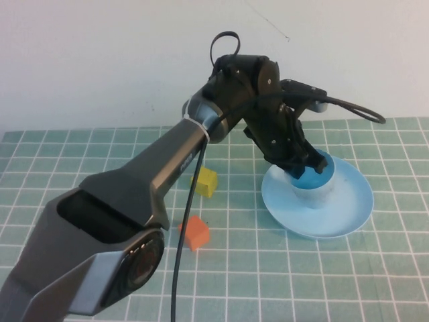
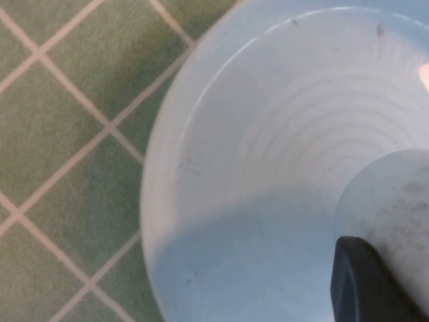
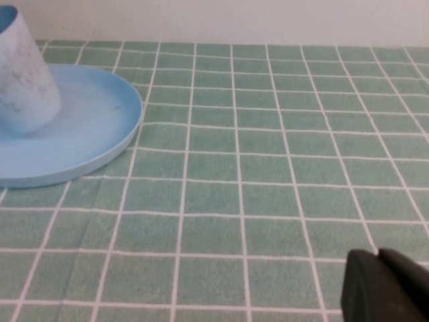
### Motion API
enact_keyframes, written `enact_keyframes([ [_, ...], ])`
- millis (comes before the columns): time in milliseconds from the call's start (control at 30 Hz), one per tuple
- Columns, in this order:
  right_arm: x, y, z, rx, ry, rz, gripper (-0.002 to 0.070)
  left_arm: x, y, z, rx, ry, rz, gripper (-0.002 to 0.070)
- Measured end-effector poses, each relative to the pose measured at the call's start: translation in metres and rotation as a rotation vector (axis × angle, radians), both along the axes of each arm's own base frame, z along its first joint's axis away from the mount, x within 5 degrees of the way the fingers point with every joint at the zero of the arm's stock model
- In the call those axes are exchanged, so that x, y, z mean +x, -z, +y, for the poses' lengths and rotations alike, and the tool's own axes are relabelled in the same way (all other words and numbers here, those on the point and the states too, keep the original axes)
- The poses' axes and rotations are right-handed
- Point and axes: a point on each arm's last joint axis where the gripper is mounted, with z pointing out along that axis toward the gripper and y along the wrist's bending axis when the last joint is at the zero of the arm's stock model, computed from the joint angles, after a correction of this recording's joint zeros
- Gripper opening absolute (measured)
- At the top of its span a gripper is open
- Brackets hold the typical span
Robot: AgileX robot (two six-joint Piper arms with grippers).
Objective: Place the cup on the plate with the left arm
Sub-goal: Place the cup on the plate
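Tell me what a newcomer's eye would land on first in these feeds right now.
First, the big dark left arm sweeping from lower left up to the left gripper, shut on the rim of the cup. The cup stands on the light-blue plate, right of centre on the green checked cloth. Next, the yellow block and orange block beside the arm; the right gripper sits over bare cloth.

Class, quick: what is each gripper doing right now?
Left gripper: shut on the small light-blue plastic cup, over the round light-blue plate.
Right gripper: shut on nothing, holding still above the table.
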Motion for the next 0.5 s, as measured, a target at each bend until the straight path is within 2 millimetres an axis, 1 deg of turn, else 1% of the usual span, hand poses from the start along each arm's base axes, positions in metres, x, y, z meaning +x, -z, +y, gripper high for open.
enact_keyframes([
  [133, 0.0, 0.0, 0.0, 0.0, 0.0, 0.0, -0.0002, -0.008, 0.002, -0.013, 0.001, 0.025, -0.017, 0.0013],
  [300, 0.0, 0.0, 0.0, 0.0, 0.0, 0.0, -0.0002, -0.009, 0.012, -0.015, 0.032, 0.031, -0.021, 0.0013],
  [367, 0.0, 0.0, 0.0, 0.0, 0.0, 0.0, -0.0002, -0.008, 0.012, -0.015, 0.03, 0.03, -0.027, 0.0019],
  [433, 0.0, 0.0, 0.0, 0.0, 0.0, 0.0, -0.0002, -0.007, 0.013, -0.015, 0.032, 0.027, -0.039, 0.0035],
  [500, 0.0, 0.0, 0.0, 0.0, 0.0, 0.0, -0.0002, -0.005, 0.014, -0.016, 0.029, 0.023, -0.053, 0.0067],
])
